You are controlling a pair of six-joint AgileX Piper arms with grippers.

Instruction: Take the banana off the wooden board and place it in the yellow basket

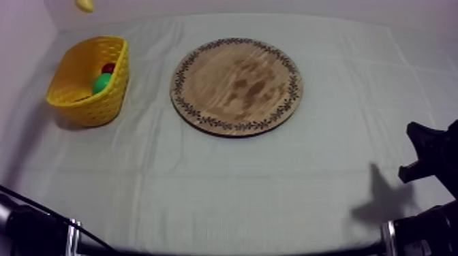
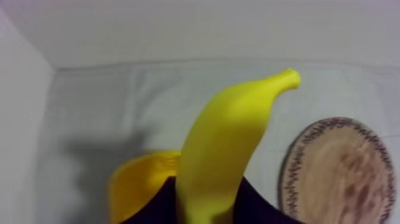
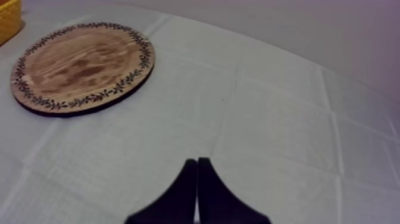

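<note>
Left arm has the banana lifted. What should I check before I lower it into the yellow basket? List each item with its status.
1. Grip: banana held between the left gripper fingers: ok.
2. Wooden board bare: ok.
3. Yellow basket standing with its mouth up: ok.
4. Room inside: a small red fruit and a green fruit lie in it, with space left: ok.
5. Banana squarely over the basket: cannot tell; the rim shows just beside the banana in the left wrist view.
6. Right gripper shut, low at its own side, far from the basket: ok.
</note>
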